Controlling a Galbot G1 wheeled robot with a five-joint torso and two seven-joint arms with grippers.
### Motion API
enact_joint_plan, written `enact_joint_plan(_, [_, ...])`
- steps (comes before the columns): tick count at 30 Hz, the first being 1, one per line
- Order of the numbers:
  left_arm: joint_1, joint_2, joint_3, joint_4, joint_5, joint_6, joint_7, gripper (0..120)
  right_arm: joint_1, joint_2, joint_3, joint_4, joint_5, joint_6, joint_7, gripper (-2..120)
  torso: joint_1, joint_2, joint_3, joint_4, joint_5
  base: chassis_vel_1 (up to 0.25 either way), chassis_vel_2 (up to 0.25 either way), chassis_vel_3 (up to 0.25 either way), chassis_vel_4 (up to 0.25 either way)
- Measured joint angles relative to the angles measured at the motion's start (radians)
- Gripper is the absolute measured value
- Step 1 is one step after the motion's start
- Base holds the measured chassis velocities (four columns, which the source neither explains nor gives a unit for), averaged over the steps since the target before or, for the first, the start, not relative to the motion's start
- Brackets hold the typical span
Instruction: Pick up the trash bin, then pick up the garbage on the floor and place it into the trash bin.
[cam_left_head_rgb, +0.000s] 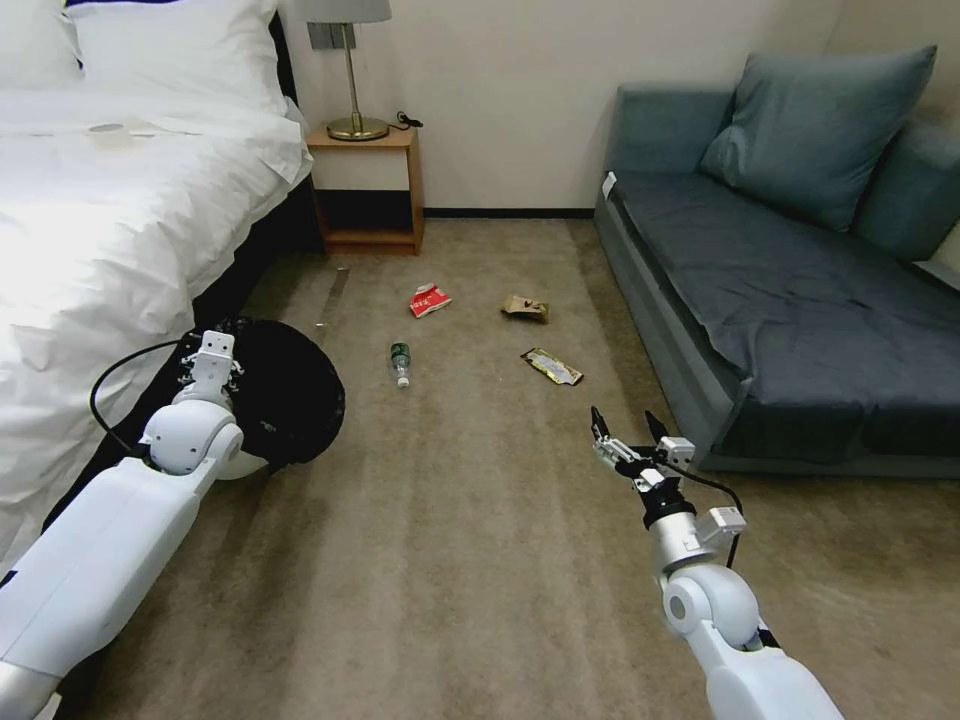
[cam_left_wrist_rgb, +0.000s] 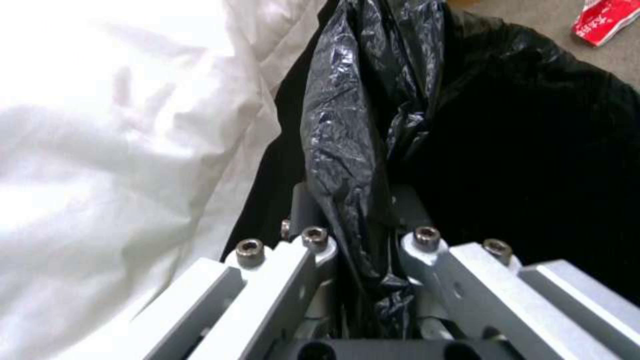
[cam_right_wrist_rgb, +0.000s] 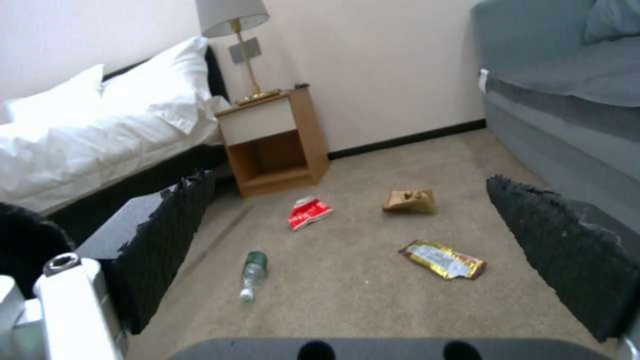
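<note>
The trash bin (cam_left_head_rgb: 290, 395), lined with a black bag (cam_left_wrist_rgb: 533, 150), is beside the bed at the left. My left gripper (cam_left_head_rgb: 212, 362) is shut on its bag-covered rim (cam_left_wrist_rgb: 353, 165). The garbage lies on the carpet ahead: a clear bottle with a green label (cam_left_head_rgb: 400, 363) (cam_right_wrist_rgb: 252, 274), a red-and-white packet (cam_left_head_rgb: 429, 300) (cam_right_wrist_rgb: 308, 212), a tan paper bag (cam_left_head_rgb: 525, 308) (cam_right_wrist_rgb: 409, 200) and a yellow-black wrapper (cam_left_head_rgb: 551, 366) (cam_right_wrist_rgb: 443, 258). My right gripper (cam_left_head_rgb: 627, 424) (cam_right_wrist_rgb: 347, 182) hovers open above the floor, a short way nearer than the wrapper, holding nothing.
A white bed (cam_left_head_rgb: 110, 230) borders the left side. A grey sofa (cam_left_head_rgb: 790, 290) runs along the right. A wooden nightstand (cam_left_head_rgb: 365, 190) with a brass lamp (cam_left_head_rgb: 350, 70) stands against the far wall. Open carpet (cam_left_head_rgb: 460, 560) lies between my arms.
</note>
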Motion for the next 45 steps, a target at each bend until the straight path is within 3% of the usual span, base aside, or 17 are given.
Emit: enact_joint_plan(45, [0.062,0.023,-0.049,-0.025,0.007,-0.027,0.007,6,-0.019,0.026,-0.009,-0.004,-0.018,-0.003,-0.035,100,0.000,0.000,0.000,0.0000,0.0000,-0.019,0.017,0.018,-0.019])
